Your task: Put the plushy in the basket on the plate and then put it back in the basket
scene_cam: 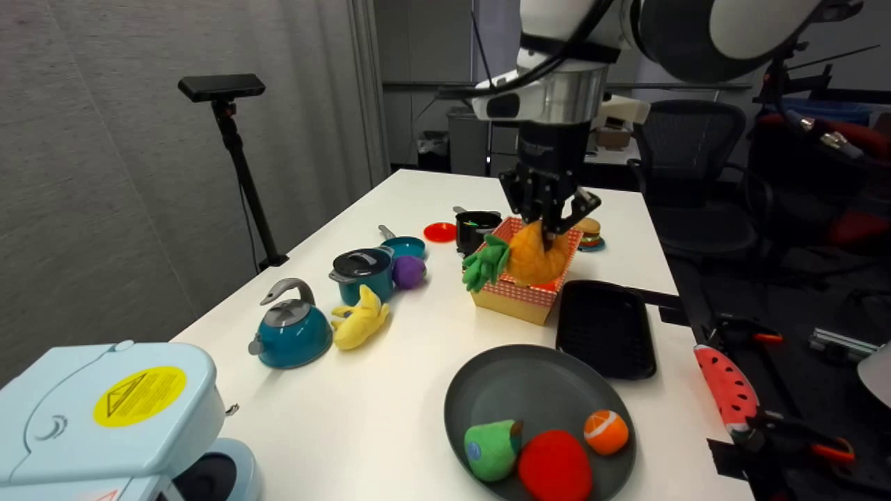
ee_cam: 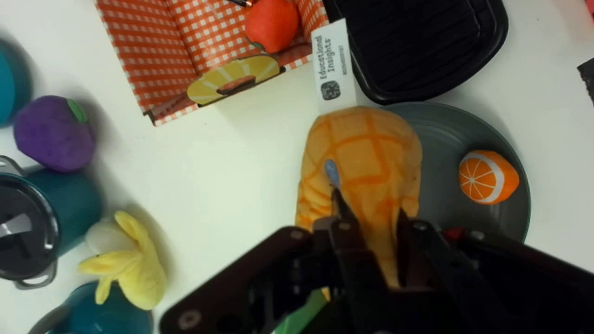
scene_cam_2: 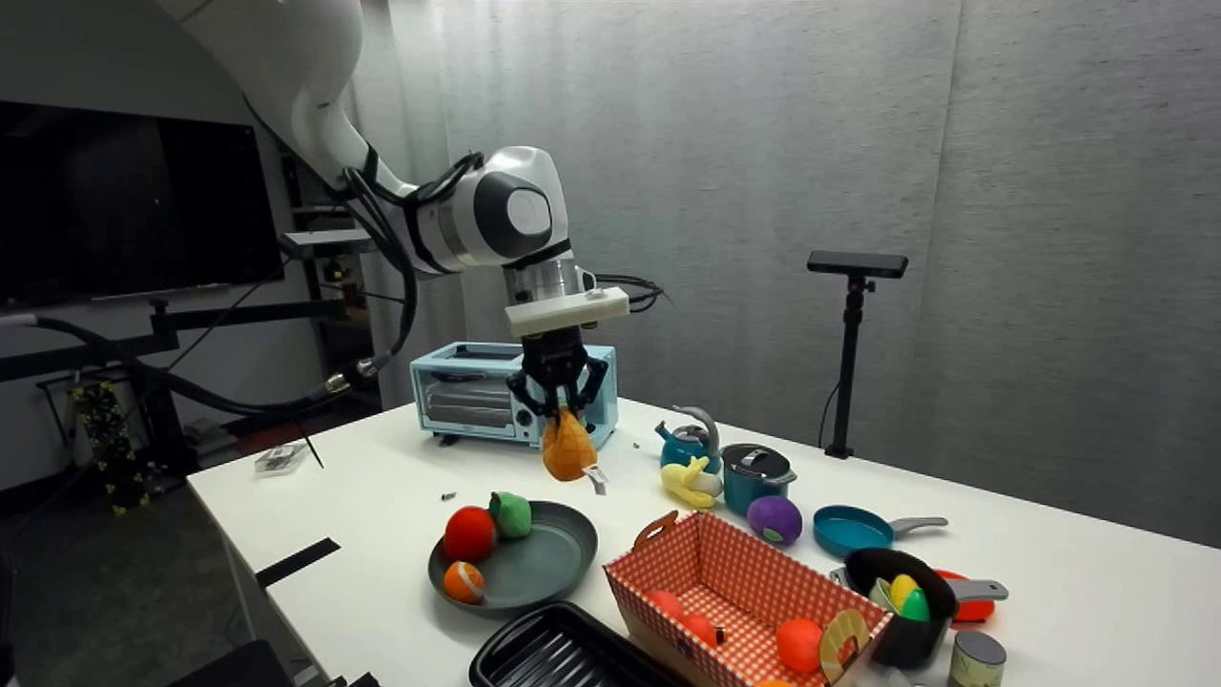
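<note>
The gripper (scene_cam_2: 562,405) is narrow, pinching the pineapple (scene_cam_2: 569,448) clear above the table (scene_cam: 404,400). In an exterior view the orange (scene_cam: 605,433) sits on the plate (scene_cam: 525,386) at 3 o'clock, the red toy (scene_cam: 555,467) at 6, the green toy (scene_cam: 489,452) at 8; the basket (scene_cam: 511,307) stands at 12 o'clock from the plate, the tray (scene_cam: 604,328) at 1

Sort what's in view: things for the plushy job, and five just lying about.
For the job:
yellow-orange pineapple plushy with green leaves
black two-fingered gripper holding it
red-checked, tan-sided rectangular basket
dark grey round plate

Just lying about:
black rectangular tray
purple round plush
teal rounded kettle
yellow banana plush
teal round pan
</note>
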Tool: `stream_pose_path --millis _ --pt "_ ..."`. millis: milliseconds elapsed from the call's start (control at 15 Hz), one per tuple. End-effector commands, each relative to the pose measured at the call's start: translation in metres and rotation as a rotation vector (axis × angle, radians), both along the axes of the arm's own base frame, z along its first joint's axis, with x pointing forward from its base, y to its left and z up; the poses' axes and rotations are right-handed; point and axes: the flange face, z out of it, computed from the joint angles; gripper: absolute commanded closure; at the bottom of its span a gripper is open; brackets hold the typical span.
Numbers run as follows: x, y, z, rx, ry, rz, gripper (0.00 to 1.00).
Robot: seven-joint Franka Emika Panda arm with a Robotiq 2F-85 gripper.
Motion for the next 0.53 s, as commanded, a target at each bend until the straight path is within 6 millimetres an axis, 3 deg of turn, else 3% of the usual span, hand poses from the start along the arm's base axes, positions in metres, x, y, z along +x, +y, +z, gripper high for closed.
stream_pose_path --millis 0,200,467 --pt "-0.008 -0.042 0.047 0.043 -0.035 -0.090 0.93" --pt "-0.007 -0.080 0.071 0.067 -0.070 -0.167 0.93" --pt "0.003 -0.128 0.088 0.090 -0.093 -0.267 0.93"
